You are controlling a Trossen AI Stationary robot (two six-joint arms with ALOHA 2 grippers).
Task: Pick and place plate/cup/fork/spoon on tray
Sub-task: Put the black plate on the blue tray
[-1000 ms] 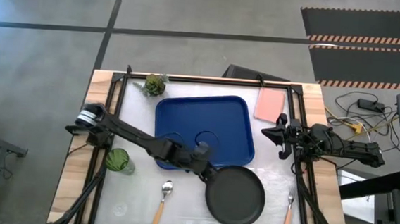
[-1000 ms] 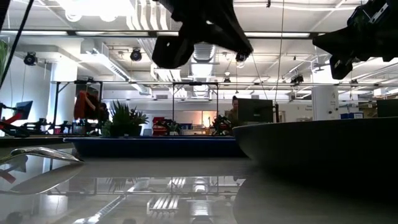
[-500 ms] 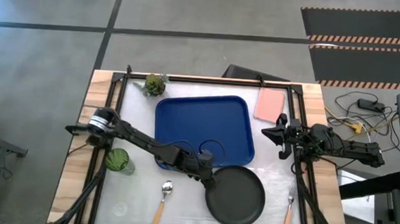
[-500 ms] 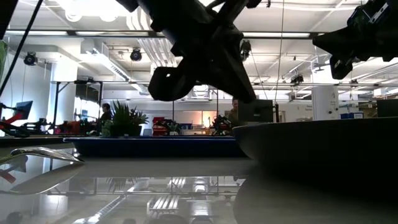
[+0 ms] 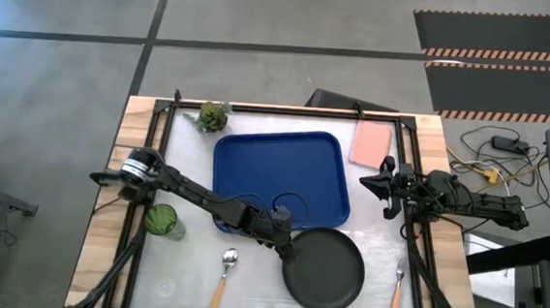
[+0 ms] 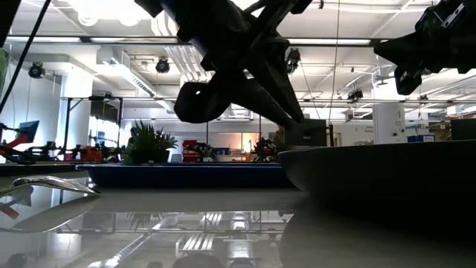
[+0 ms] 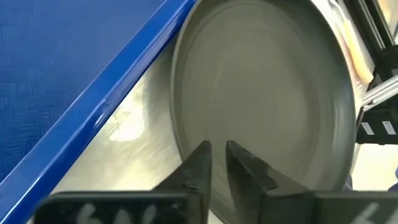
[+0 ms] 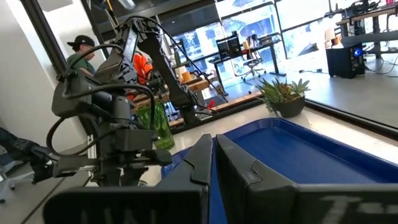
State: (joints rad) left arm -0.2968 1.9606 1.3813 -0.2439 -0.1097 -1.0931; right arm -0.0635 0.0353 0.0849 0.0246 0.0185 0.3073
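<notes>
Left gripper (image 7: 216, 163) sits low right at the near rim of the plate (image 5: 324, 270), fingers parted only a sliver, nothing between them yet. The plate lies flat on the table just ahead of the fingertips, off the tray (image 5: 278, 174), whose blue lip runs close beside the gripper. Right gripper (image 5: 386, 186) waits closed and empty at the far side of the tray, well apart from the plate.

Risks, judged from this pose: the gap looks too narrow to straddle the raised rim, so pressing down could ride over the rim or shove the plate away instead of pinching it. An edge pinch on a wide flat dish may let it tilt and slip when lifted. A drag toward the tray could catch on the lip. A pushed plate could slide toward the fork (image 5: 396, 296) beyond it. Spoon (image 5: 225, 275) and cup (image 5: 162, 221) lie behind the gripper, beside the arm's reach, so a wide swing could clip them.
</notes>
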